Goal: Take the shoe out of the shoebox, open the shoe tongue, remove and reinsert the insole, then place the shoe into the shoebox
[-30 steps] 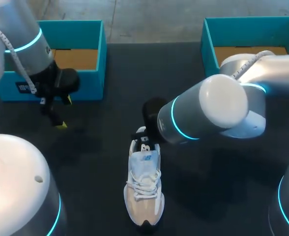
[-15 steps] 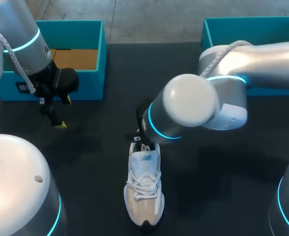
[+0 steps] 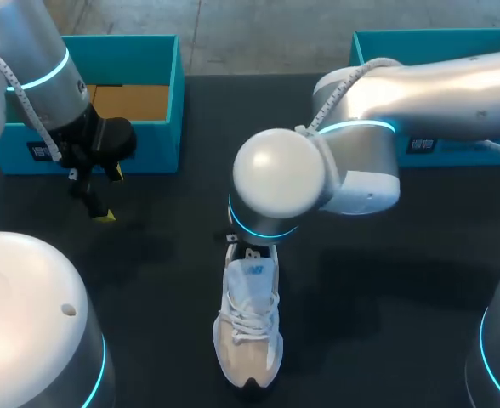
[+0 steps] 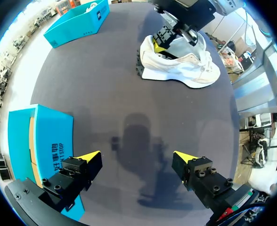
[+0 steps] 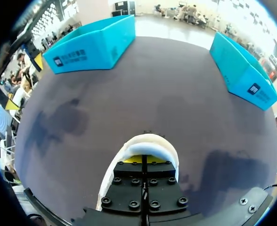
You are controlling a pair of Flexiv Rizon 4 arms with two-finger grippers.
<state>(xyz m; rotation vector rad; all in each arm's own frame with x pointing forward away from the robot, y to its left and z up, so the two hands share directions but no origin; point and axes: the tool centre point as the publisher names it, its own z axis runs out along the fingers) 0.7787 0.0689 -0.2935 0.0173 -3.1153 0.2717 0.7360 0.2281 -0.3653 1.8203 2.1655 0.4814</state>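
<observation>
Now R gripper (image 5: 143, 160) sits clenched in shoe (image 3: 248, 327) heel, L gripper (image 4: 136, 156) spread wide beside 1 box (image 3: 148, 144).

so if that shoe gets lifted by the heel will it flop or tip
Probably light: the shoe looks like a soft trainer. Its thick sole should keep it fairly stiff, though the toe would likely droop. The laces may dangle.

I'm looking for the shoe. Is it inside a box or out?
Out. The white lace-up sneaker stands upright on the dark table, away from both open turquoise cardboard boxes.
</observation>
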